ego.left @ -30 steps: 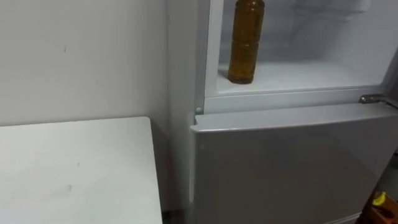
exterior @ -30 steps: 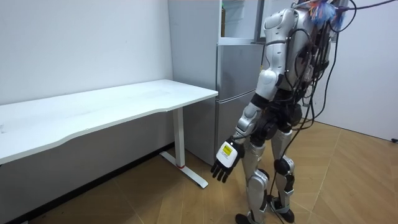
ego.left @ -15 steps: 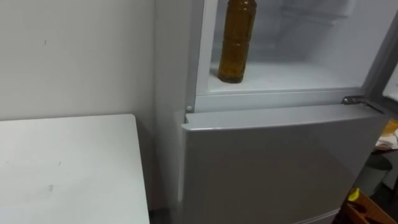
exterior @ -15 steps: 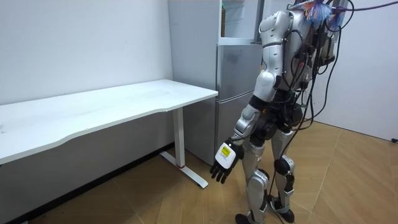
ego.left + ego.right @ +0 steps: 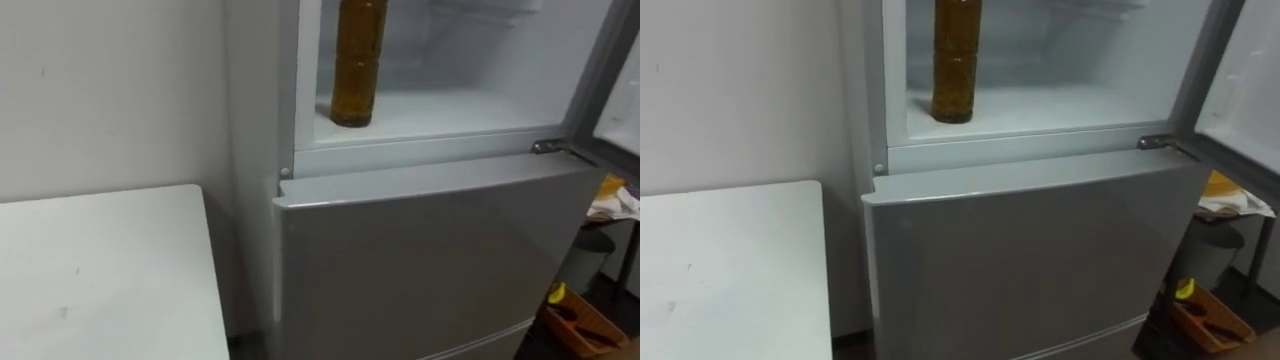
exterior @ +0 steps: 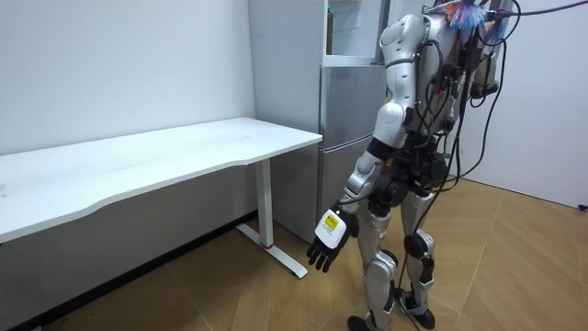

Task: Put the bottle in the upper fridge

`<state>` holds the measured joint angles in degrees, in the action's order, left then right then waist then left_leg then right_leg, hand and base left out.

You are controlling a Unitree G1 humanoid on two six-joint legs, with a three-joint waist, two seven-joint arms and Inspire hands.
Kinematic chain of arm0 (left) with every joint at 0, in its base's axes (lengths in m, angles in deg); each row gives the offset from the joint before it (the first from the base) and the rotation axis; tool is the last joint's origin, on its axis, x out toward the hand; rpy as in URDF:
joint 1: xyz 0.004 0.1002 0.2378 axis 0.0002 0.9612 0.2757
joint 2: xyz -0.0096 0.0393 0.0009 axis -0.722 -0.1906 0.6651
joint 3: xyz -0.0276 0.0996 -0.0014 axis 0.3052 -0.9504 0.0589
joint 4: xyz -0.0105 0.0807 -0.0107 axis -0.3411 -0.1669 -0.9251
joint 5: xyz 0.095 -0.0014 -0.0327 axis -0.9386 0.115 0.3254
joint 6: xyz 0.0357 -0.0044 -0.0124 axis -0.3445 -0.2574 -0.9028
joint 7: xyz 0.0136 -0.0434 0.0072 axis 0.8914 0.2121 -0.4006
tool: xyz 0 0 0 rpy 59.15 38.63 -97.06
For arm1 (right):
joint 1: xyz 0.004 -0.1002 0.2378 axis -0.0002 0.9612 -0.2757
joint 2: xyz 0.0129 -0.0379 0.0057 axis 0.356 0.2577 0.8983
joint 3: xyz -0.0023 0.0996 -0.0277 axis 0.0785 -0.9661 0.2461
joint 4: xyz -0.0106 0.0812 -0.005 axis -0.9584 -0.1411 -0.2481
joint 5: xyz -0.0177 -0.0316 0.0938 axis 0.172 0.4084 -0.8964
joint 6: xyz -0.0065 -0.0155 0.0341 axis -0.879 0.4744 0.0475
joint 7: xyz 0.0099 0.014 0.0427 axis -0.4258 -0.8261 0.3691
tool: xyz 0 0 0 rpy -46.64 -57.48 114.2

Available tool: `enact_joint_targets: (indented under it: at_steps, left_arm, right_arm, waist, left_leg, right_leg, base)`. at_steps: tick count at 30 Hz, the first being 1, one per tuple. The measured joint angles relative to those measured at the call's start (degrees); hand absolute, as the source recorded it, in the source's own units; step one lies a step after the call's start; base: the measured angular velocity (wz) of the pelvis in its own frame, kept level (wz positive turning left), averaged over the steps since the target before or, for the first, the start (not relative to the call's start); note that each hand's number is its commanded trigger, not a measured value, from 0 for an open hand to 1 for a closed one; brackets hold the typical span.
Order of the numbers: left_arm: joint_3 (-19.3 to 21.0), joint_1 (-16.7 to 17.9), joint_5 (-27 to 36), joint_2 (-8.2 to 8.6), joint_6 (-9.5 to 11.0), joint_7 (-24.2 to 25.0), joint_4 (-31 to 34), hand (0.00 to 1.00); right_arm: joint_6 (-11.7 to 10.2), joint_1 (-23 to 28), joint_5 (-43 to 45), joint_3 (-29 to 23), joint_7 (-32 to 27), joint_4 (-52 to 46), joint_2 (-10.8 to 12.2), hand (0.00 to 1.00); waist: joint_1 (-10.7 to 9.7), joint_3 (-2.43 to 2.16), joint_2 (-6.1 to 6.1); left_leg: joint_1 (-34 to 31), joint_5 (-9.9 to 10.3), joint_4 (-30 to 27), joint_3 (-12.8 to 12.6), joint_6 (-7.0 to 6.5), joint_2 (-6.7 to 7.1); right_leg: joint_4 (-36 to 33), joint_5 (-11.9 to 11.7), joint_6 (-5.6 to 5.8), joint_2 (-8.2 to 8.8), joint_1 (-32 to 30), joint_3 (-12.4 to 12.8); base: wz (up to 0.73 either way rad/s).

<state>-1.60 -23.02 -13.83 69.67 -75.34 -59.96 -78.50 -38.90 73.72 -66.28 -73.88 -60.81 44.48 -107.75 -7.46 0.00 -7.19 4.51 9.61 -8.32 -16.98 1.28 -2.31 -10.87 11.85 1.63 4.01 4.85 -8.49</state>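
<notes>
The bottle (image 5: 357, 62) stands upright on the floor of the upper fridge compartment (image 5: 460, 110), at its left and close to the front lip, with no hand on it. The robot faces the fridge, just right of the white table (image 5: 100, 270). In the room view its left hand (image 6: 329, 241) hangs low by its thigh, fingers loosely spread and holding nothing.

The placing looks done, so 1 step seems left: shutting the upper door (image 5: 1245, 90), which stands swung out at the right past the hinge (image 5: 552, 147). The robot would do best to push it round slowly with a flat palm (the bottle is tall, narrow and near the edge, so a slam could topple it). It should then press until the door sits flush above the lower door (image 5: 420, 260).
</notes>
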Motion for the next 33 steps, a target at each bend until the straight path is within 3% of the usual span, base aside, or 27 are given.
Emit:
enact_joint_targets:
  at_steps: [4, 11, 16, 19, 22, 29, 32, 33]
  left_arm:
    - [0.0, 0.3, 0.0, 0.61, -0.1, 0.3, -0.7, 0.00]
    - [0.0, 0.4, 0.0, 0.91, -0.1, 0.4, -1.0, 0.00]
    - [0.0, 0.2, 0.0, 0.91, -0.1, 0.3, -1.1, 0.00]
    - [-0.3, 0.1, 0.3, 0.93, -0.1, 0.2, -1.3, 0.00]
    - [-0.5, 0.1, 1.7, 0.95, 0.0, -0.1, -2.2, 0.00]
    - [-4.7, -0.4, 2.1, 1.01, 0.1, -1.4, -3.2, 0.00]
    - [-5.1, -0.9, 2.1, 1.02, 0.2, -1.4, -3.3, 0.00]
    - [-5.4, -1.1, 2.1, 1.02, 0.2, -1.4, -3.4, 0.00]
  right_arm:
    - [2.5, 0.0, 1.6, 0.4, -2.5, -2.7, 0.6, 0.00]
    - [4.5, 0.0, 1.8, 1.1, -5.1, -4.3, 0.6, 0.00]
    - [7.3, 0.0, 1.8, 4.7, -5.8, -7.2, 0.6, 0.00]
    - [8.2, 0.1, 2.3, 7.1, -5.6, -9.7, 0.8, 0.00]
    - [8.2, 1.8, 2.3, 8.7, -5.4, -13.9, 2.0, 0.00]
    - [8.1, 3.2, 4.1, 12.1, -2.4, -19.4, 2.1, 0.00]
    - [6.3, 3.4, 6.8, 12.6, -0.8, -21.4, 2.1, 0.00]
    - [4.7, 3.4, 7.6, 13.0, -0.3, -22.1, 2.1, 0.00]
  waist:
    - [0.1, 0.06, 0.05]
    - [0.1, 0.12, -0.04]
    - [-0.1, 0.67, -1.00]
    - [-0.1, 0.76, -0.99]
    - [0.2, 0.77, -0.95]
    - [1.1, 0.68, 0.10]
    - [2.0, 0.56, 0.93]
    - [2.4, 0.58, 1.26]
  left_leg:
    - [0.1, 0.0, 0.0, -0.3, 0.00, 0.03]
    - [0.1, 0.0, 0.0, -0.5, 0.01, 0.06]
    - [0.1, 0.0, 0.0, -0.7, 0.05, 0.05]
    - [0.1, 0.0, 0.0, -0.7, 0.10, 0.04]
    - [0.0, 0.0, 0.0, -0.6, 0.10, 0.04]
    - [0.1, 0.0, -0.1, -0.4, 0.20, 0.03]
    - [0.3, 0.0, -0.1, -0.3, 0.20, -0.02]
    - [0.4, 0.0, -0.1, -0.3, 0.20, -0.03]
  right_leg:
    - [0.0, 0.1, 0.06, -0.05, -0.2, 0.5]
    - [-0.1, 0.3, 0.07, -0.05, -0.2, 0.7]
    - [-2.9, 1.6, -0.24, 0.09, -1.8, 1.2]
    - [-2.8, 1.8, -0.29, 0.10, -1.9, 1.2]
    - [-2.8, 1.8, -0.29, 0.09, -1.8, 1.2]
    - [-2.7, 1.8, -0.34, 0.10, -1.7, 1.3]
    - [-2.7, 1.8, -0.35, 0.08, -1.5, 1.2]
    - [-2.7, 1.7, -0.39, 0.07, -1.3, 1.2]
  base:
    - [-0.05]
    - [0.00]
    - [-0.04]
    - [0.00]
    - [0.00]
    - [0.00]
    - [0.00]
    - [0.00]
